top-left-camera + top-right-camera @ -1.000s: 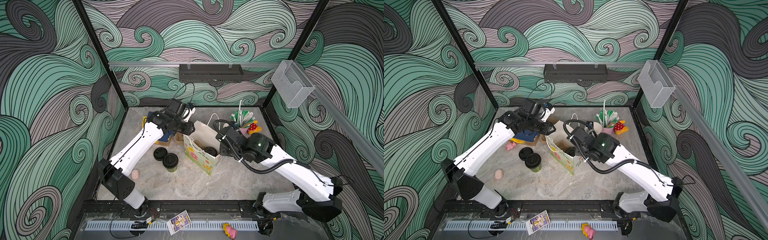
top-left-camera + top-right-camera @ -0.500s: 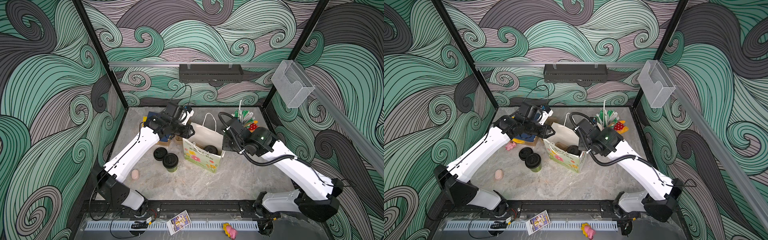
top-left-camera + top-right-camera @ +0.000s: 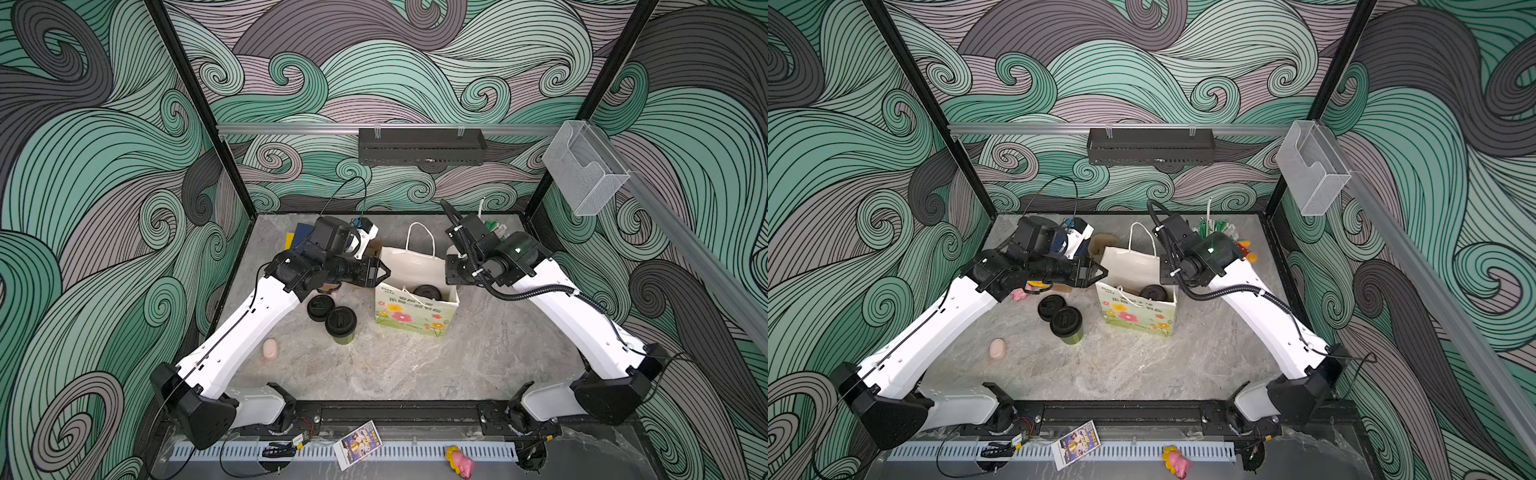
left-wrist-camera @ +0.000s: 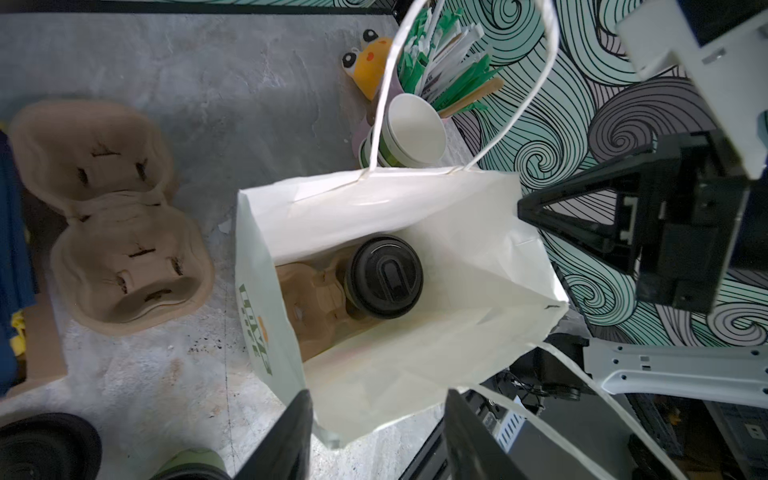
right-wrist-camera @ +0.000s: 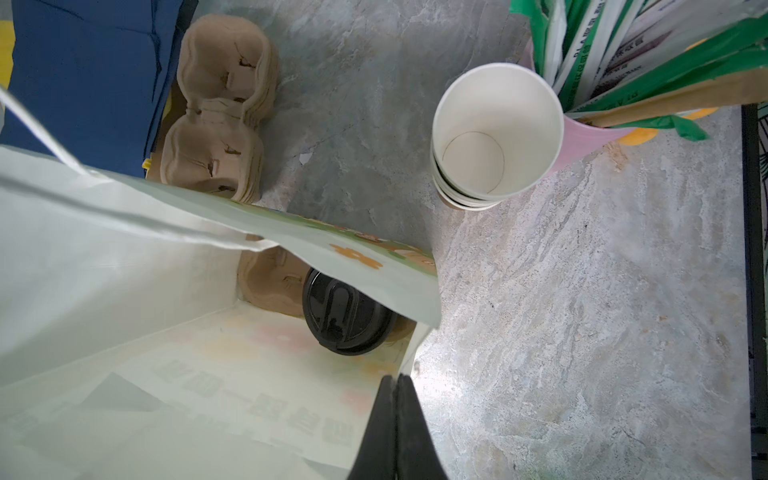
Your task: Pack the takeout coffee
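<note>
Left gripper (image 4: 378,401) gapes wide, the bag (image 4: 374,208) rim loose between its jaws; right gripper (image 5: 394,384) is pinched tight on the opposite rim. One lidded cup (image 4: 384,276) sits in the carrier (image 4: 307,299) inside the bag, and a second cup (image 3: 340,323) stands outside, just beside it.

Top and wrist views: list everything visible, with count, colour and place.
white flower-print paper bag: one, centre, standing open.
black-lidded paper cup: one, in the brown pulp carrier inside the bag.
black-lidded green paper cup: one, left of the bag.
loose round black plastic lid: at least one, beside that cup.
empty cream-lined paper cups: nested stack, behind the bag.
pink cup of wrapped straws: one, beside the stack.
brown moulded pulp carriers: stack, rear left.
pale pink oval thing: one, front left.
left gripper: black, open, at the bag's rim.
right gripper: black, shut on the bag's rim.
</note>
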